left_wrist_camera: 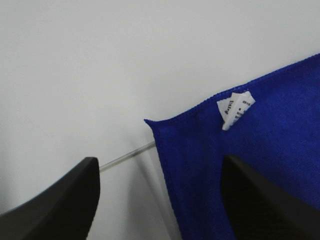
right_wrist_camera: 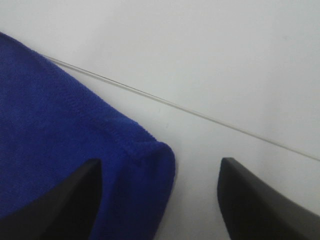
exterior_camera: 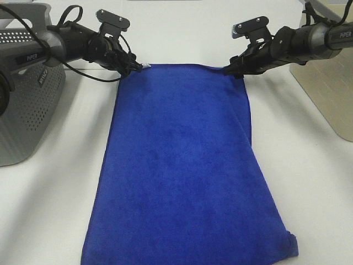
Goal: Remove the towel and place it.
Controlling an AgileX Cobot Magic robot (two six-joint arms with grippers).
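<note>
The royal-blue towel (exterior_camera: 182, 165) lies spread flat on the white table (exterior_camera: 66, 210), running from the far middle to the near edge. Its small white tag (left_wrist_camera: 234, 110) is at the far left corner. My left gripper (exterior_camera: 135, 66) is at that corner; in the left wrist view (left_wrist_camera: 159, 165) the jaws stand wide apart with the towel corner (left_wrist_camera: 210, 170) between them. My right gripper (exterior_camera: 229, 70) is at the far right corner; in the right wrist view (right_wrist_camera: 160, 165) it is also open, with the towel corner (right_wrist_camera: 75, 150) lying between the fingers.
A grey perforated basket (exterior_camera: 22, 110) stands at the left edge of the table. A beige tray-like object (exterior_camera: 325, 94) lies at the right edge. A thin seam line (right_wrist_camera: 200, 114) crosses the table behind the towel.
</note>
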